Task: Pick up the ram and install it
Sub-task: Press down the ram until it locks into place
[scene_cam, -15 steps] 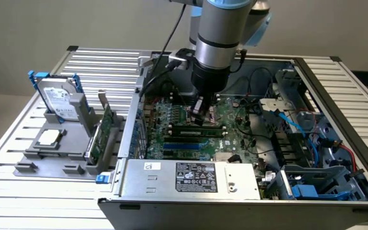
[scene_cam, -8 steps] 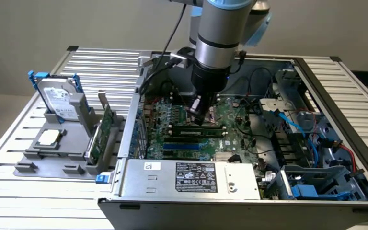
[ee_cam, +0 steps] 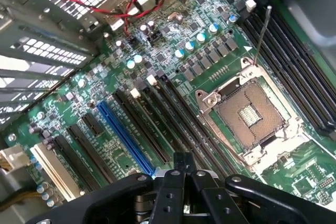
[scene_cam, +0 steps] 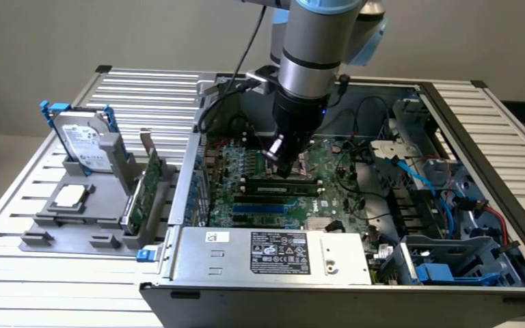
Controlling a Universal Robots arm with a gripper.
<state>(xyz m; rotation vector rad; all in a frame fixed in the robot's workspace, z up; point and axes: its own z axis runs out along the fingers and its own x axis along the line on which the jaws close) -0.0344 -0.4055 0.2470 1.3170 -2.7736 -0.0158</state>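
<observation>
My gripper (scene_cam: 286, 169) reaches down into the open computer case, shut, with its fingertips just above the black memory slots (scene_cam: 283, 186) on the motherboard. In the wrist view the shut gripper (ee_cam: 184, 162) points at the row of long black memory slots (ee_cam: 173, 121) beside the bare CPU socket (ee_cam: 252, 114). Nothing shows between the fingers. A long narrow greenish strip that may be the ram (scene_cam: 281, 182) lies along the slots under the fingertips; I cannot tell it clearly from the slots.
A grey fixture at the exterior view's left holds a hard drive (scene_cam: 85, 140), a CPU chip (scene_cam: 69, 197) and a tall green expansion card (scene_cam: 148, 195). The power supply (scene_cam: 272, 253) fills the case front. Blue and red cables (scene_cam: 426, 181) hang at the right. A blue slot (ee_cam: 123, 137) runs alongside the black ones.
</observation>
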